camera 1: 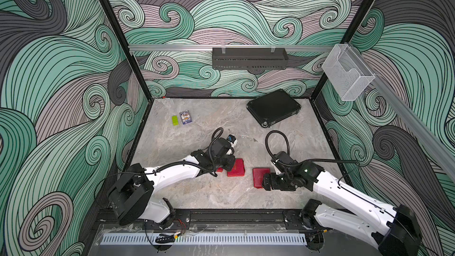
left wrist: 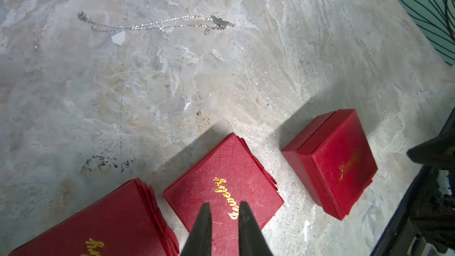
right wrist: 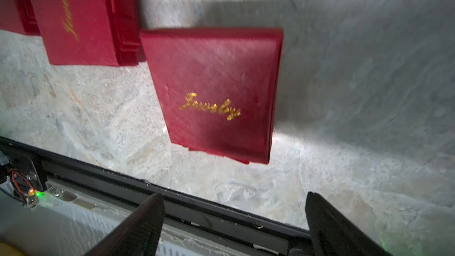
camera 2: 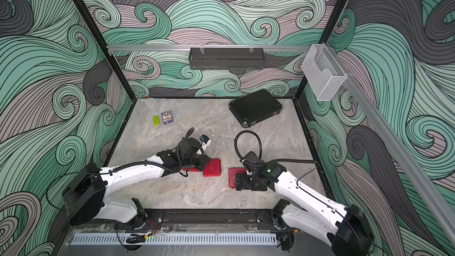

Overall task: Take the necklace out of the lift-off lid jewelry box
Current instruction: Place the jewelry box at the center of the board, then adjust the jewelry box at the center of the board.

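On the marble table (left wrist: 246, 82), out past the three red boxes, lies the necklace (left wrist: 160, 25), stretched in a thin double line with its pendant (left wrist: 218, 20) at one end. It's clear of every box, so the taking-out looks done. The left gripper (left wrist: 224, 227) hangs over the middle box (left wrist: 221, 181), its fingers narrow, only a slim gap between them and nothing in it. The right gripper (right wrist: 234, 217) stands wide and empty near the closed box (right wrist: 216, 94) on its side. That chain should be feather-light, limp, slippery and easy to snag. I'd pinch low at the pendant or the bunched clasp end (left wrist: 81, 16), never mid-strand.
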### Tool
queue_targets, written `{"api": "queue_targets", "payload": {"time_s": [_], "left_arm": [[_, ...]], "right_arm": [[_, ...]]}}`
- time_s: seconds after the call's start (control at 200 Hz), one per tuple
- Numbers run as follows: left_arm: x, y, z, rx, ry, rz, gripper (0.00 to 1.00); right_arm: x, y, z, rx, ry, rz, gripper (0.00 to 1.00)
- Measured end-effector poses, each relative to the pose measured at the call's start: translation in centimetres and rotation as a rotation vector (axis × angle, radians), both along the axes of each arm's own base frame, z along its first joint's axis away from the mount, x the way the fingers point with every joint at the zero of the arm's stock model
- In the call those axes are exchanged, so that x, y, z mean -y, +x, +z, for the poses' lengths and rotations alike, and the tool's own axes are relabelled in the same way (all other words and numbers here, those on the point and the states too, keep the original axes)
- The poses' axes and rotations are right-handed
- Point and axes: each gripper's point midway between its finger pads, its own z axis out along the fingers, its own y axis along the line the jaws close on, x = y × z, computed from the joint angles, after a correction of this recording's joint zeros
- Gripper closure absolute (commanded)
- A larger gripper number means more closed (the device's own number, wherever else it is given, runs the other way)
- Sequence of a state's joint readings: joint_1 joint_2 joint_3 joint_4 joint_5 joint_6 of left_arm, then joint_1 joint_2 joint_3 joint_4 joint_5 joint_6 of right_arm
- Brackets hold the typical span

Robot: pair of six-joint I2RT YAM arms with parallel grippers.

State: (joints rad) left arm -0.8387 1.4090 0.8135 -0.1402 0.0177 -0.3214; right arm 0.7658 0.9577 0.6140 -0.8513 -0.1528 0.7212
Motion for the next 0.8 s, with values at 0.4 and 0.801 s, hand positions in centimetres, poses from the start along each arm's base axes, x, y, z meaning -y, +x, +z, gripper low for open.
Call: {"api": "queue_targets", "payload": {"time_s": [0.4, 0.801], "left_arm": [[0.2, 1.4, 1.9, 0.036, -0.011, 0.012, 0.8], [-0.3, 1.3, 1.5, 0.024, 0.006, 0.017, 0.8]], "right_arm": [[-2.9, -0.4, -2.7, -0.103, 0.126, -0.049, 0.12], [-1.7, 6.3, -2.4, -0.004, 0.189, -0.193, 0.19]]}}
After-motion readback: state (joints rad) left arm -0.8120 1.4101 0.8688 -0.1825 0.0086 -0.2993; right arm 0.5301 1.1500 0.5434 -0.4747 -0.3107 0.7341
